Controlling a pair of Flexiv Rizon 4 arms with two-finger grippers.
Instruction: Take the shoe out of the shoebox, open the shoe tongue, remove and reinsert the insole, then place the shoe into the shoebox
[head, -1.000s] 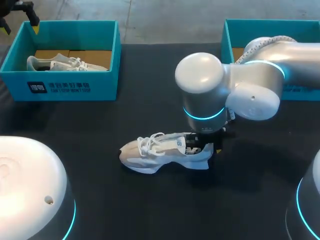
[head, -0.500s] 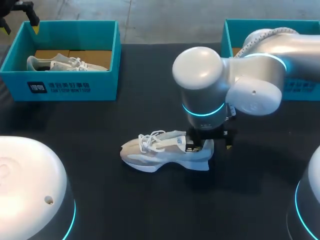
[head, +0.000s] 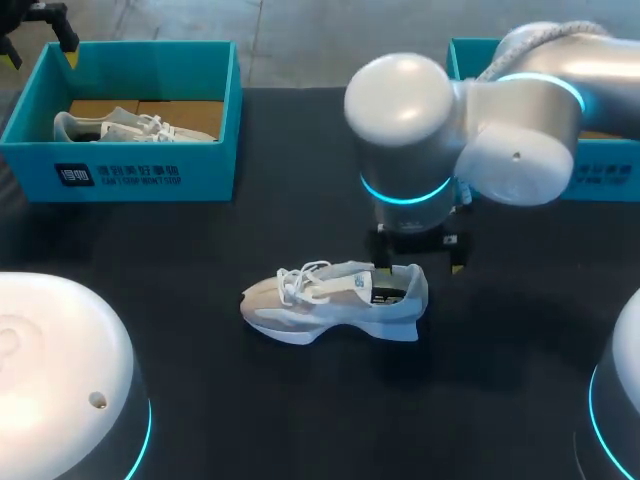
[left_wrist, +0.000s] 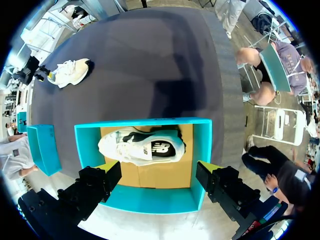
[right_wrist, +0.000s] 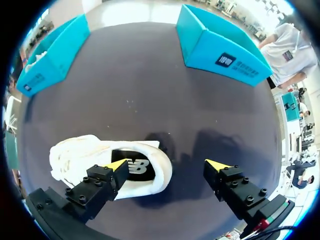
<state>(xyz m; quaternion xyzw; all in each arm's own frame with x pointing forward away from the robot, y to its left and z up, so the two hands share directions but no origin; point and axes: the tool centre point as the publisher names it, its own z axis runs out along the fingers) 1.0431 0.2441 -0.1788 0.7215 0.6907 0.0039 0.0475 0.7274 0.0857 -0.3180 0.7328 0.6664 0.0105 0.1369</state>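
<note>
Hovering above the heel of the shoe (head: 335, 300), the right arm's fingers (right_wrist: 116, 165) are spread wide and hold nothing. The shoe rests free on the surface (head: 200, 240), apparently upright, well apart from the right shoebox (head: 458, 70). The left arm's fingers (left_wrist: 106, 168), also wide and empty, hang over the left shoebox (head: 130, 175). With nothing bracing the shoe, a descent that meets the collar with one finger first would likely tip or skid it. Snug laces could drag it along when the tongue is pulled.
</note>
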